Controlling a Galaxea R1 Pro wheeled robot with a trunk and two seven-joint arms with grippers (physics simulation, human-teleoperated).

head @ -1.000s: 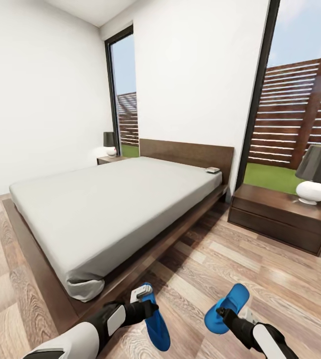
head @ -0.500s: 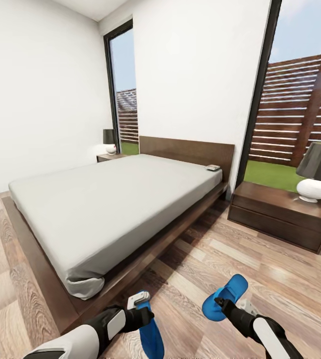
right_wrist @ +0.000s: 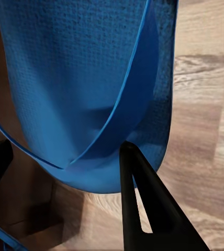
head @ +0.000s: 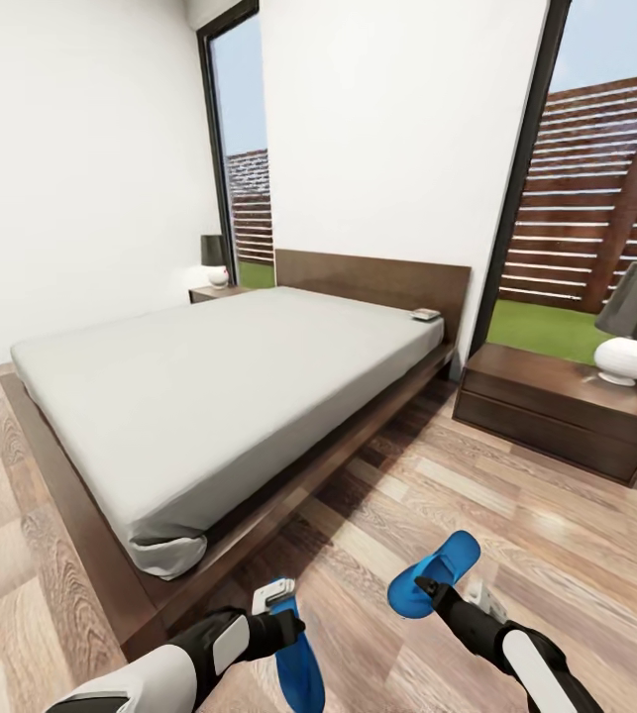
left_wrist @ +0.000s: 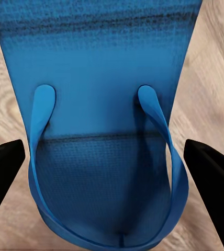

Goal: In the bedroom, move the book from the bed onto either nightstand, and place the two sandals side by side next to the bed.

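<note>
Room: a bedroom with white walls, a wood-plank floor (head: 556,555) and tall black-framed windows onto grass and a slatted fence.
Bed: a low dark-wood bed (head: 229,386) with a bare grey mattress.
Book: a small book (head: 425,315) lies at the mattress corner nearest the headboard, on the near nightstand's side.
Nightstands: one nightstand (head: 556,411) stands beside the bed, a white lamp (head: 635,327) at its far end; a second nightstand (head: 217,293) with a small lamp is past the bed.
Left gripper: the left gripper (head: 283,624) holds a blue sandal (head: 296,659) above the floor off the bed's foot corner; its fingers (left_wrist: 4,175) flank the toe end.
Right gripper: the right gripper (head: 429,594) is closed on the other blue sandal (head: 435,574), one finger (right_wrist: 148,204) against its toe end.
</note>
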